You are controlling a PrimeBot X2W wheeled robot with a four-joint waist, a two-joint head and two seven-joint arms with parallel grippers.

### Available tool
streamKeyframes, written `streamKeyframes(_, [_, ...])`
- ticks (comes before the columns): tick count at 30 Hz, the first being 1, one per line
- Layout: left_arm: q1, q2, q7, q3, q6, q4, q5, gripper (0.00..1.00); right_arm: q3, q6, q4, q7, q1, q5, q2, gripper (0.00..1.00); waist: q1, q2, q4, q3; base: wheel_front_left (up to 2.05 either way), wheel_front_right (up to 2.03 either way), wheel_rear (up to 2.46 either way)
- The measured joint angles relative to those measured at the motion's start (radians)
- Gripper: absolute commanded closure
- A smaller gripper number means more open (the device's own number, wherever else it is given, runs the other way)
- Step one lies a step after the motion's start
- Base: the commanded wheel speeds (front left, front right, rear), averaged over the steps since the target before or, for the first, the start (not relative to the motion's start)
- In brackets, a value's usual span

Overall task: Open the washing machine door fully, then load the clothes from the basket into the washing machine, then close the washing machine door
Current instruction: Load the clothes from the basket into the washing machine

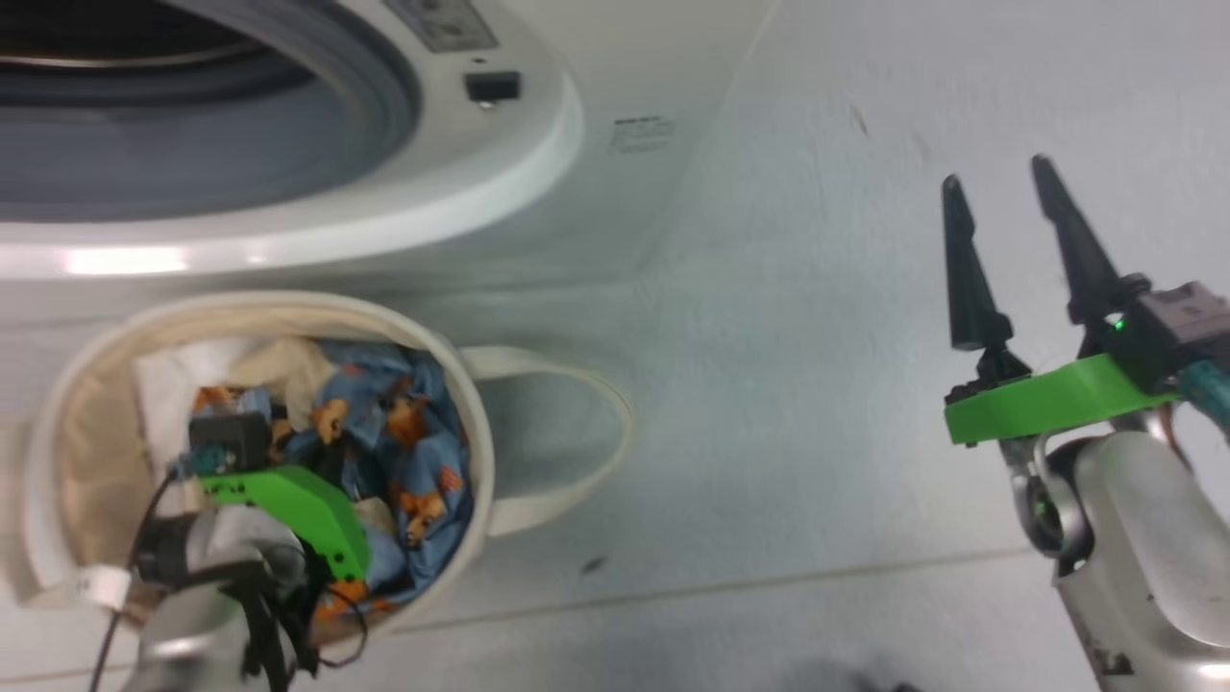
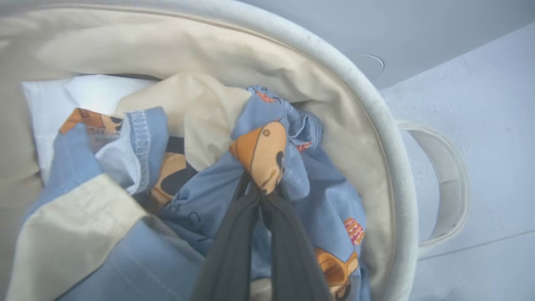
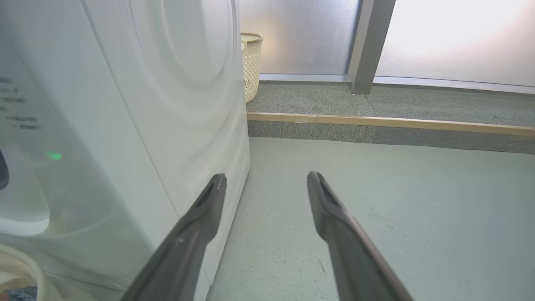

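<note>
My worry is the bite: my left gripper [image 2: 261,192] is pinched together on one small bear-print fold of the clothes [image 2: 196,209], so a lift could let it slip free, or drag the white bundle [image 2: 62,100] up and tip the basket [image 2: 376,104]. How deep the fabric sits between the fingers [image 2: 234,251] I can't tell. The remaining clothes lie heaped around and under that pinch, mid-basket. My right gripper [image 1: 996,183] hangs spread apart, empty, well clear of the rim.
</note>
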Motion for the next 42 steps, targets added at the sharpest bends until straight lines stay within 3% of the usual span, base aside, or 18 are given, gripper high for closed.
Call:
streamKeyframes(7, [0.119, -0.021, -0.028, -0.011, -0.001, -0.178, -0.126, 1.00, 0.021, 0.000, 0.054, 0.000, 0.013, 0.042, 0.018, 0.00, -0.0002, 0.0000, 0.048, -0.123, 0.00, 0.00, 0.00])
streamKeyframes(16, [0.292, 0.053, -0.029, 0.062, -0.001, -0.546, -0.206, 1.00, 0.032, 0.000, 0.089, 0.000, 0.098, 0.087, 0.045, 0.00, -0.0003, 0.0000, 0.131, -0.304, 0.00, 0.00, 0.00])
streamKeyframes(26, [0.455, 0.078, -0.030, 0.141, -0.001, -0.835, -0.270, 1.00, 0.024, 0.000, 0.095, 0.000, 0.188, 0.104, 0.048, 0.00, -0.0002, 0.0000, 0.185, -0.472, 0.00, 0.00, 0.00])
streamKeyframes(35, [0.460, 0.140, -0.018, 0.178, 0.001, -0.899, -0.316, 1.00, 0.028, 0.000, 0.093, 0.000, 0.209, 0.114, 0.048, 0.00, 0.0000, 0.0001, 0.176, -0.528, 0.00, 0.00, 0.00])
streamKeyframes(42, [0.315, 0.142, 0.007, 0.182, 0.002, -0.745, -0.341, 1.00, 0.043, 0.000, 0.091, 0.000, 0.207, 0.121, 0.041, 0.00, 0.0000, 0.0000, 0.140, -0.504, 0.00, 0.00, 0.00])
